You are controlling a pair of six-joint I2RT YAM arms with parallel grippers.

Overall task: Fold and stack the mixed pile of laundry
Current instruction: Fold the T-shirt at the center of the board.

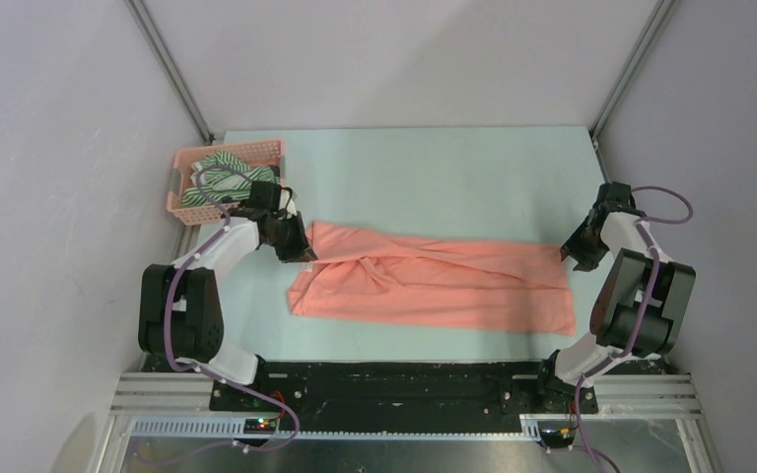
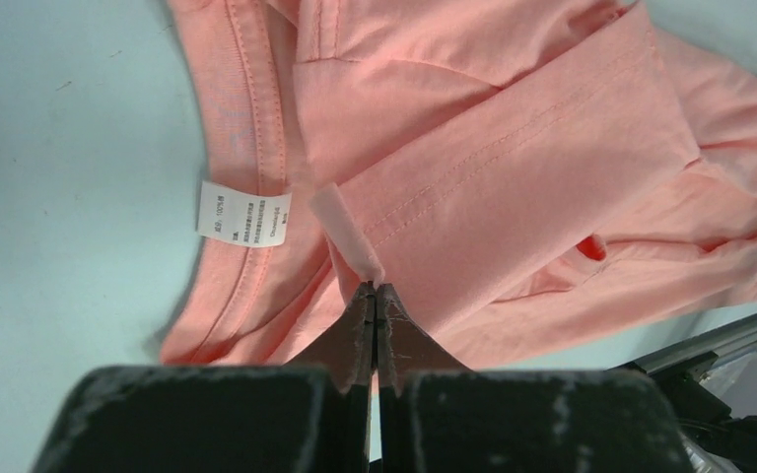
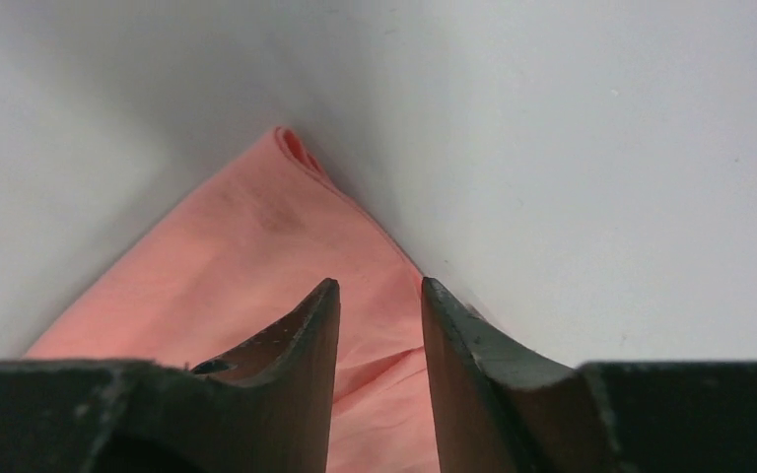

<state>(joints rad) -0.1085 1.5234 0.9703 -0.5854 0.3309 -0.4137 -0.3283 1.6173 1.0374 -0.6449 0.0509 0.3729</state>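
Beyond the left end of the salmon-pink cotton shirt (image 1: 434, 281), a rigid pink plastic lattice basket (image 1: 179, 197) holds the crumpled green-and-white striped cloth garment (image 1: 222, 172). At the shirt's left end, the left gripper (image 2: 375, 291) has its black fingers pressed together on a raised fold of the pink fabric, with a white care label (image 2: 244, 214) showing at the collar just beside the pinch. The shirt itself lies stretched out long across the middle of the pale green table (image 1: 434, 168), loosely creased. At the shirt's right end, the right gripper (image 3: 379, 286) hangs over the pointed corner, its fingers a narrow gap apart with pink cloth showing between them.
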